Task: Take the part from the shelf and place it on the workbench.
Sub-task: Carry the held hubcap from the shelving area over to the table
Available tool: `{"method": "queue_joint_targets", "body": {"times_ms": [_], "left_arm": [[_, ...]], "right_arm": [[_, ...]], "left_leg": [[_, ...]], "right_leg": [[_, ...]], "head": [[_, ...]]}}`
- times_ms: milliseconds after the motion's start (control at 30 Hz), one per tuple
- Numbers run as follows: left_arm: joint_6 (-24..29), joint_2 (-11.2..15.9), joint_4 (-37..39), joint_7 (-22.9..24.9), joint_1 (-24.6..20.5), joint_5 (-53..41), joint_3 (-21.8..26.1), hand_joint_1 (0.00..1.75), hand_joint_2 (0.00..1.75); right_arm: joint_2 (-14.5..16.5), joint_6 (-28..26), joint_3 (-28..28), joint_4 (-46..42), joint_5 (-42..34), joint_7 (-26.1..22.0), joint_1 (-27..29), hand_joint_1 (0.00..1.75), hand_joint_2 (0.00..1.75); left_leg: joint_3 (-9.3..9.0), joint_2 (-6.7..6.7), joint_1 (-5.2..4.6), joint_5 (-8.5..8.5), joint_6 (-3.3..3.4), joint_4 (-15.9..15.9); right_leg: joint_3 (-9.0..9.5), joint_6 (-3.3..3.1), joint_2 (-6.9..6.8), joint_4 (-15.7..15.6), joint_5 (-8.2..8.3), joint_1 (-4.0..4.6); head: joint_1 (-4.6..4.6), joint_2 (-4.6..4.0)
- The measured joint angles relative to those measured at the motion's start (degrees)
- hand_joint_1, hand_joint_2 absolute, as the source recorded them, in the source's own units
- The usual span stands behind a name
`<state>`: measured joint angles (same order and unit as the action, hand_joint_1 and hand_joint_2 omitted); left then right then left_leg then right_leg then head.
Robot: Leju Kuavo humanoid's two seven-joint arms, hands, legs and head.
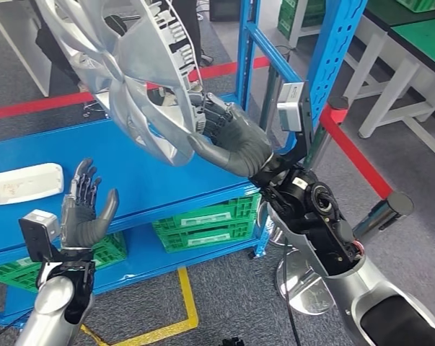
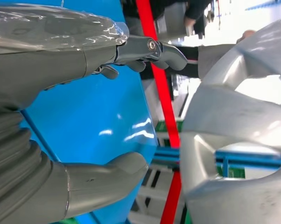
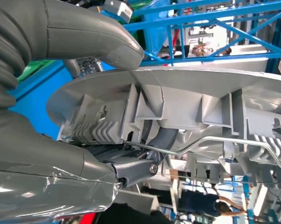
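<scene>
Green crates (image 1: 207, 222) under blue shelf (image 1: 149, 173); right hand (image 1: 234, 137) fingers pinching silver part (image 1: 144, 65), left hand (image 1: 84, 209) fingers spread.

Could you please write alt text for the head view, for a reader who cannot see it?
The robot's right hand holds a large silver wheel cover up in the air in front of a blue shelf. The left hand is raised with its fingers spread, holding nothing. Green crates sit on the shelf's lower level.

Green crates (image 1: 207, 223) under blue shelving.
</scene>
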<state>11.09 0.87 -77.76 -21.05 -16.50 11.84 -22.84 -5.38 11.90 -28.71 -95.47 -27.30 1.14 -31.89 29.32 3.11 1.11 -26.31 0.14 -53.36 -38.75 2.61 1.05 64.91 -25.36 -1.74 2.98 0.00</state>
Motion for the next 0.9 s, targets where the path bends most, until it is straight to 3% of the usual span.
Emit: {"method": "queue_joint_targets", "body": {"times_ms": [67, 133, 200, 267, 333, 367, 400, 433, 467, 533, 567, 633, 700, 767, 833, 900], "left_arm": [[0.13, -0.01, -0.02, 0.08, -0.06, 0.02, 0.0, 0.0, 1.75], [0.15, -0.03, -0.06, 0.16, -0.04, 0.02, -0.01, 0.0, 1.75], [0.2, -0.03, -0.1, 0.16, 0.11, 0.02, -0.02, 0.0, 1.75], [0.25, -0.01, -0.14, 0.06, 0.01, 0.03, -0.02, 0.0, 1.75], [0.26, 0.0, -0.16, -0.02, -0.14, 0.03, -0.02, 0.0, 1.75], [0.26, 0.0, -0.16, -0.02, -0.1, 0.03, -0.02, 0.0, 1.75], [0.26, 0.0, -0.16, -0.02, -0.02, 0.03, -0.02, 0.0, 1.75], [0.26, 0.01, -0.16, -0.02, 0.03, 0.03, -0.02, 0.0, 1.75], [0.26, 0.02, -0.16, -0.02, 0.06, 0.03, -0.02, 0.0, 1.75], [0.27, 0.04, -0.16, -0.02, -0.05, 0.03, -0.02, 0.0, 1.75], [0.27, 0.03, -0.16, -0.02, -0.15, 0.03, -0.02, 0.0, 1.75], [0.3, 0.01, -0.16, -0.09, -0.38, 0.09, -0.02, 0.0, 1.75], [0.45, 0.0, -0.16, -0.34, -0.48, 0.26, -0.02, 0.0, 1.75], [0.67, -0.04, -0.16, -0.73, -0.66, 0.45, -0.02, 0.0, 1.75], [0.76, -0.19, -0.16, -1.04, -0.81, 0.56, -0.02, 0.0, 1.75], [0.76, -0.3, -0.09, -1.16, -0.74, 0.61, -0.02, 0.0, 1.75]], "right_arm": [[-0.1, 0.06, 0.14, -0.02, -0.01, 0.04, 0.18, 1.75, 1.75], [-0.21, 0.23, 0.31, -0.1, -0.02, -0.01, 0.25, 1.75, 1.75], [-0.25, 0.4, 0.4, -0.16, 0.0, -0.05, 0.26, 1.75, 1.75], [-0.26, 0.47, 0.55, -0.15, 0.02, -0.07, 0.27, 1.75, 1.75], [-0.26, 0.53, 0.73, -0.14, 0.01, -0.21, 0.29, 1.75, 1.75], [-0.26, 0.57, 0.78, -0.14, 0.01, -0.29, 0.29, 1.75, 1.75], [-0.26, 0.62, 0.78, -0.14, 0.0, -0.35, 0.29, 1.75, 1.75], [-0.26, 0.65, 0.78, -0.14, 0.0, -0.36, 0.3, 1.75, 1.75], [-0.26, 0.66, 0.78, -0.13, 0.0, -0.35, 0.3, 1.75, 1.75], [-0.26, 0.67, 0.78, -0.13, 0.0, -0.33, 0.3, 1.75, 1.75], [-0.26, 0.67, 0.8, -0.13, 0.0, -0.36, 0.28, 1.75, 1.75], [-0.26, 0.72, 0.83, -0.13, 0.0, -0.49, 0.23, 1.75, 1.75], [-0.27, 0.88, 0.83, -0.13, 0.0, -0.64, 0.22, 1.75, 1.75], [-0.3, 1.13, 0.83, -0.09, -0.02, -0.84, 0.22, 1.75, 1.75], [-0.38, 1.34, 0.83, -0.01, -0.06, -1.2, 0.21, 1.75, 1.75], [-0.46, 1.47, 0.8, 0.09, -0.09, -1.52, 0.21, 1.75, 1.75]], "left_leg": [[0.18, 1.11, 0.3, -0.57, -0.83, -0.65], [1.15, 2.09, 0.59, -0.55, -1.61, -1.15], [1.71, 2.61, 0.87, -0.57, -2.25, -1.35], [3.37, 0.69, 0.75, -1.93, -2.71, -4.47], [7.93, -1.88, 0.55, -4.64, -2.94, -12.41], [10.57, -2.36, 0.52, -5.7, -2.95, -16.56], [12.53, -2.55, 0.48, -5.87, -2.85, -19.17], [13.32, -2.63, 0.39, -4.92, -2.61, -19.44], [12.87, -2.84, 0.2, -2.95, -2.22, -17.3], [9.33, -4.92, -0.79, 1.62, -1.05, -8.65], [7.75, -6.15, -1.36, 3.02, -0.52, -5.03], [6.54, -7.18, -2.14, 3.63, 0.03, -2.08], [6.46, -5.72, -1.96, 3.84, 0.27, -1.71], [6.05, -4.42, -1.52, 4.13, 0.63, -1.13], [5.83, -3.11, -1.28, 4.26, 0.9, -0.93], [5.79, -1.6, -1.23, 4.25, 0.99, -0.98]], "right_leg": [[3.29, 0.32, 2.15, -6.36, 2.23, -0.42], [4.3, -0.06, 3.22, -7.94, 1.53, -0.27], [4.4, -0.89, 2.18, -8.18, 1.1, -0.08], [4.87, -1.75, 0.89, -8.43, 0.84, -0.12], [5.18, -2.5, -0.47, -8.52, 0.53, 0.09], [5.28, -2.78, -1.15, -8.52, 0.39, 0.29], [5.42, -2.97, -1.81, -8.52, 0.25, 0.5], [5.61, -3.13, -2.45, -8.53, 0.1, 0.71], [5.86, -3.25, -3.09, -8.54, -0.08, 0.91], [6.37, -3.26, -4.22, -8.57, -0.47, 1.28], [6.54, -3.15, -4.71, -8.58, -0.67, 1.47], [6.77, -2.78, -5.78, -8.64, -1.01, 1.75], [7.02, -2.31, -6.6, -8.75, -1.38, 1.79], [6.28, -1.8, -4.83, -6.72, -3.02, 1.58], [3.15, -1.38, -2.1, 0.14, -6.45, 1.3], [-0.49, -1.01, -1.29, 7.42, -8.79, 1.2]], "head": [[0.13, -0.01], [0.15, -0.01], [0.12, 0.0], [-0.49, 0.0], [-1.34, 0.0], [-1.58, 0.0], [-1.71, 0.0], [-1.79, 0.0], [-1.85, 0.0], [-1.92, 0.0], [-1.94, 0.0], [-1.92, 0.0], [-1.85, 0.0], [-1.68, 0.0], [-1.16, 0.0], [-0.64, 0.0]]}}
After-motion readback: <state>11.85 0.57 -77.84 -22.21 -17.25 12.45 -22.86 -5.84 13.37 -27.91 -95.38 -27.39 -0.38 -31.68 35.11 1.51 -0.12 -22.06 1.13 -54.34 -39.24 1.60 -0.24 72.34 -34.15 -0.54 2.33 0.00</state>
